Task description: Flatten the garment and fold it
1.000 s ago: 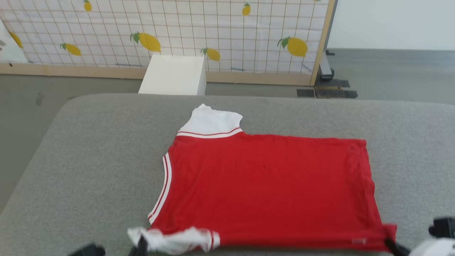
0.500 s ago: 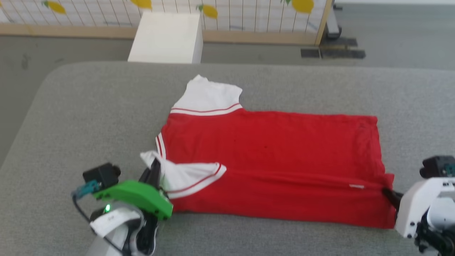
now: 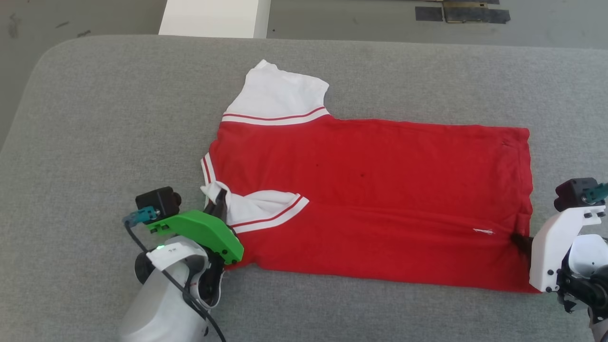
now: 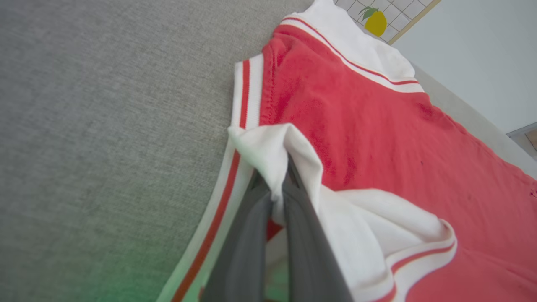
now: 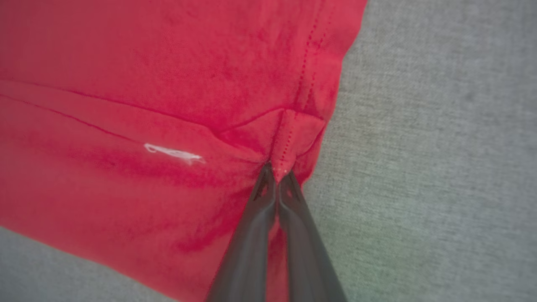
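The garment [image 3: 370,156] is a red T-shirt with white sleeves and striped trim, lying sideways on the grey surface, neck end to the left. Its near long edge is turned up and over onto the body. My left gripper [image 3: 219,195] is shut on the near white sleeve [image 3: 259,209], which lies bunched over the red cloth. The left wrist view shows the white sleeve [image 4: 272,155] pinched between the dark fingers [image 4: 251,239]. My right gripper [image 3: 518,240] is shut on the red hem corner [image 5: 289,138] at the right end, beside a small white logo [image 5: 174,153].
A grey padded table [image 3: 118,118] carries the shirt, with bare cloth to the left and along the near edge. A white box [image 3: 213,19] stands on the floor beyond the far edge. Dark floor plates [image 3: 463,12] lie at the far right.
Both grippers have carried the shirt's near edge away from me and over the body, making a lengthwise fold. The head camera has tilted down, so the screen has left the picture.
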